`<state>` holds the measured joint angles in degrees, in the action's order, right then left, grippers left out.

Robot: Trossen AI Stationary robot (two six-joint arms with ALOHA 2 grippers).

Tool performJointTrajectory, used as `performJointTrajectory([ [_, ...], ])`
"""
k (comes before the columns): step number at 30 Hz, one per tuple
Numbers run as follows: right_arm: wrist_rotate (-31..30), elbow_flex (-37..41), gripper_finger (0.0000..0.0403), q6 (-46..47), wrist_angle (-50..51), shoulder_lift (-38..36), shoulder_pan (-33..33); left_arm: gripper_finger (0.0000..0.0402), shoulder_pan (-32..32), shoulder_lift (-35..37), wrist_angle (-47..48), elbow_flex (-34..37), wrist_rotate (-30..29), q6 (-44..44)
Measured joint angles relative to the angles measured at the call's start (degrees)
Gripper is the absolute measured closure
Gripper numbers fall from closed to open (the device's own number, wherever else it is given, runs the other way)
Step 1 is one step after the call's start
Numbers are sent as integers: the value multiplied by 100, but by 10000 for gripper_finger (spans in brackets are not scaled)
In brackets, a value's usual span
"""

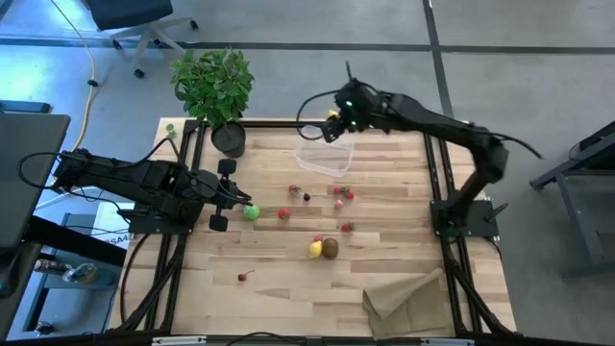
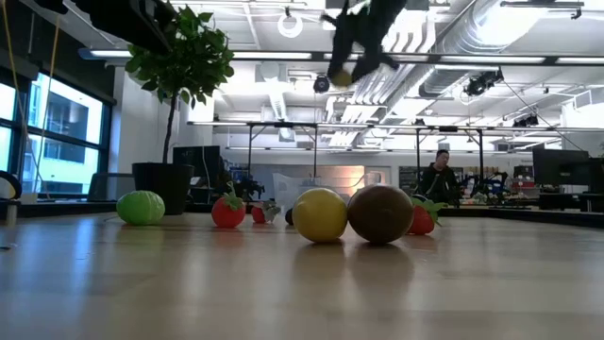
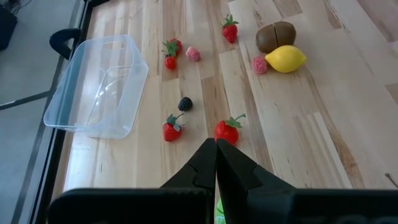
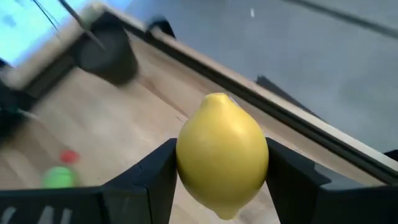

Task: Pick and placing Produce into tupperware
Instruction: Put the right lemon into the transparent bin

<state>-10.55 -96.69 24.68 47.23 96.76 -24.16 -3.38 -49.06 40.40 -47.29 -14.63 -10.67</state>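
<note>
Tupperware [image 1: 325,156] open, empty, clear from above.
Berries [image 1: 342,194] crowd mid-frame; plant [image 1: 213,85] blocks upper left; paper bag [image 1: 411,298] fills lower right of surface [image 1: 279,284].

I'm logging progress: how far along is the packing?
Done: nothing yet; the tupperware looks empty. In hand: the right tool holds a lemon near the tupperware. Left: the second lemon, kiwi, lime and berries on the table; the left tool waits shut.

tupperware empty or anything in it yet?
Empty. The left wrist view shows bare clear plastic inside the tupperware; the right claw holds a lemon above it.
</note>
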Motion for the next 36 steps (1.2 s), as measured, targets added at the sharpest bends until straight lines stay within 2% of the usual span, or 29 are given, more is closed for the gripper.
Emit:
performJointTrajectory([
  [6,500,5,210,-840,-39,931,-436,399,1,0,2,0,0,1],
  [11,776,5,210,-1173,-198,1654,-476,399,0,-1,1,0,2,-1],
  [16,805,5,210,-1281,-209,2234,-399,399,1,0,2,0,2,-1],
  [25,589,5,210,-1310,-371,2803,-227,399,1,-1,1,0,0,1],
  [30,259,5,210,-1321,-348,2901,-182,399,-2,0,2,0,2,-1],
  [33,279,5,210,-1342,-379,2901,-168,399,1,0,0,0,0,1],
  [36,556,5,210,-1329,-379,2901,-168,399,-1,0,0,0,0,1],
])
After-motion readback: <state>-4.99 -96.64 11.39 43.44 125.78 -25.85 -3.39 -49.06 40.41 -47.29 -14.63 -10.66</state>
